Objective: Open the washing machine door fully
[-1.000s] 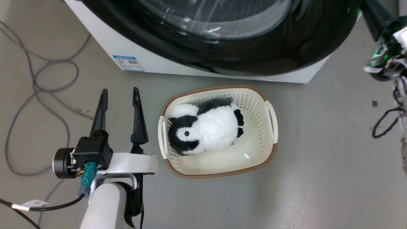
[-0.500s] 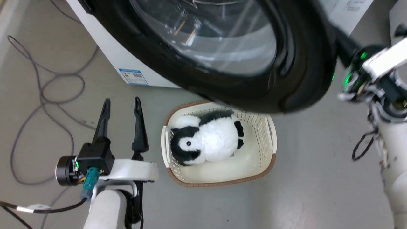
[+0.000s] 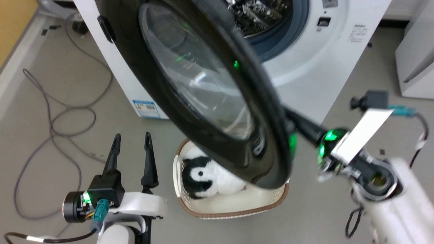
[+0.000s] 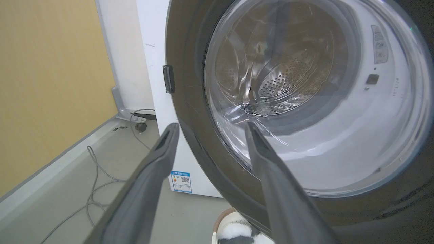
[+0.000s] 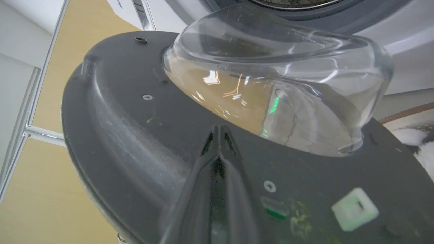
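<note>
The right gripper (image 5: 219, 130) has its two fingers pressed together with nothing between them. The tips lie against the dark inner face of the washing machine door (image 5: 135, 118), just below the base of the bulging glass bowl (image 5: 278, 84). From this angle it is hard to say whether they truly touch the plastic or stop just short of it. To the right of those closed fingers is a pale square fitting (image 5: 354, 209).

In the head view the door stands swung partway out from the washing machine (image 3: 305, 78), and the steel drum (image 3: 261, 13) is uncovered behind it.

The left gripper (image 3: 132, 135) has its jaws apart and empty, clear of the door. In its own view the door's outer face lies ahead and to the right of the fingers. Just right of these open jaws, a basket (image 3: 237, 206) holding a plush penguin (image 3: 200, 174) sits on the floor, partly under the door's lower edge. To their left lie loose cables (image 3: 51, 118).
</note>
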Robot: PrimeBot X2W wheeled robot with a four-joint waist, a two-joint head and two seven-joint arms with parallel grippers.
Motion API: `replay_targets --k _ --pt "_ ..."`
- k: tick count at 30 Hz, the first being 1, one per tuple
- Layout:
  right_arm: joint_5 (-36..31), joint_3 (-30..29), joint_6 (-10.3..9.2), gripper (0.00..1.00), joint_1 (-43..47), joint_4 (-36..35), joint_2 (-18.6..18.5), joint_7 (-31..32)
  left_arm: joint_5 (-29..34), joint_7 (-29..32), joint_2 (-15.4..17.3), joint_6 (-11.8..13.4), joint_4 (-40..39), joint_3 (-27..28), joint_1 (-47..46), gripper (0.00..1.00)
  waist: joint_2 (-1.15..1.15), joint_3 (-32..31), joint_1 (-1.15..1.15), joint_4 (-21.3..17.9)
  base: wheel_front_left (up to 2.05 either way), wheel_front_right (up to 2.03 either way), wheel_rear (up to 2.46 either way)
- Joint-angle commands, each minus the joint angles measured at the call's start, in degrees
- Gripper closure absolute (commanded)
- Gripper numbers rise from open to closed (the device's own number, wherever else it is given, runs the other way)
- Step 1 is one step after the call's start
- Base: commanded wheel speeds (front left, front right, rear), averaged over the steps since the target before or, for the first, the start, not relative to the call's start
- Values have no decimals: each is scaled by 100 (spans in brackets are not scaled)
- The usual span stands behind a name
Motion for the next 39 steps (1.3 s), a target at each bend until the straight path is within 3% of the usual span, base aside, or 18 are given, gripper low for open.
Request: replay_targets --k 1,16,24,29,36,39 --pt "-17 104 9 100 234 -122 70 39 42 -32 5 -23 22 21 90 0 0 -127 1 -29 0 0 0" --pt "-98 1037 9 100 1419 -644 479 17 108 -32 5 -122 180 118 494 0 0 -677 1 -63 0 0 0" --pt "-356 1357 9 100 1817 -1056 388 -274 122 -32 5 -133 204 158 583 0 0 -818 1 -101 0 0 0" --pt "-615 1126 9 100 1923 -1317 206 -1024 121 -32 5 -141 217 163 647 0 0 -908 1 -143 0 0 0" --pt "-1647 607 9 100 1899 -1194 -80 -3094 125 -32 5 -155 218 187 712 0 0 -1023 1 -194 0 0 0" --pt "-2461 510 9 100 1827 -947 -322 -3953 141 -32 5 -157 209 208 747 0 0 -1062 1 -230 0 0 0"
